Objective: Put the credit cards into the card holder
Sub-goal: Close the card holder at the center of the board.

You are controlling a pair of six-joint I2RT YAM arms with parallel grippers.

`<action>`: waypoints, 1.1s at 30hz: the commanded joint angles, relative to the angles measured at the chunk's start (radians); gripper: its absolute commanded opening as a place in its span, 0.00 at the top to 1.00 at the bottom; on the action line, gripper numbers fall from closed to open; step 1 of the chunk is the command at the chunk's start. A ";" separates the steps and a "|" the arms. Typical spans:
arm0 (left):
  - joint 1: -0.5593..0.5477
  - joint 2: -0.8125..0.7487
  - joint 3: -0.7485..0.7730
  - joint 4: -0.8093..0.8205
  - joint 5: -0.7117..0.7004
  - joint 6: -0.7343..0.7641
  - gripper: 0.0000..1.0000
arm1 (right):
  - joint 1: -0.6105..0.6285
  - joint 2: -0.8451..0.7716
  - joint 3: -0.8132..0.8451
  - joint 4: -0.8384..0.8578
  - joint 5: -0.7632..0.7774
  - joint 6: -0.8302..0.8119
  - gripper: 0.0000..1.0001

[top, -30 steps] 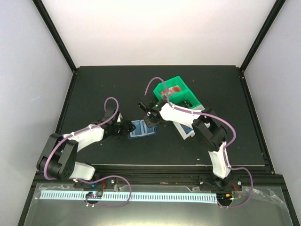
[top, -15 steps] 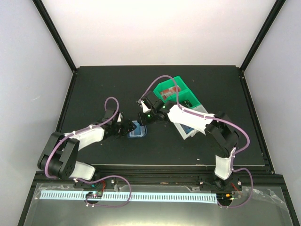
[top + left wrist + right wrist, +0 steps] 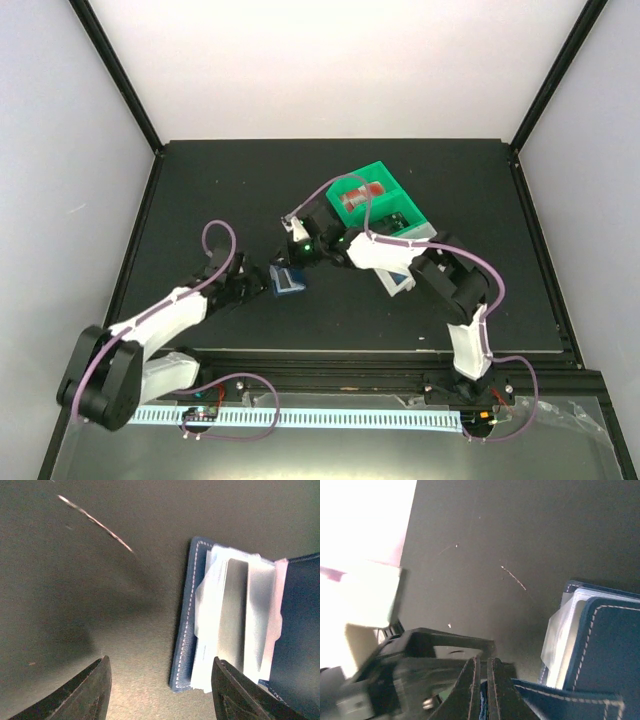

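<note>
The card holder, a navy wallet with white stitching, lies on the black mat and is partly folded over. My right gripper is just behind it, shut on the wallet's flap. In the left wrist view the card holder shows clear inner pockets with a pale credit card inside. My left gripper is open and just left of the wallet, with nothing between its jaws. A red-and-white card lies in the green bin.
A green bin stands at the back right. A white bin sits beside it under the right arm. In the right wrist view the left gripper's dark body is close by. The mat's raised black frame bounds the area.
The right gripper has moved left with the flap, folding the wallet smaller. The left arm has drawn back to the near left and its jaws have narrowed.
</note>
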 commanded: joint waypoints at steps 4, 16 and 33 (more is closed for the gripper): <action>0.004 -0.207 0.023 -0.214 -0.266 -0.027 0.44 | 0.001 0.134 0.028 0.139 -0.109 0.081 0.94; 0.003 -0.302 0.094 -0.232 -0.226 0.042 0.37 | -0.002 0.055 0.097 0.006 -0.185 -0.072 0.52; 0.002 -0.212 0.088 -0.056 0.018 0.100 0.29 | -0.112 -0.310 -0.190 -0.086 0.263 -0.122 0.53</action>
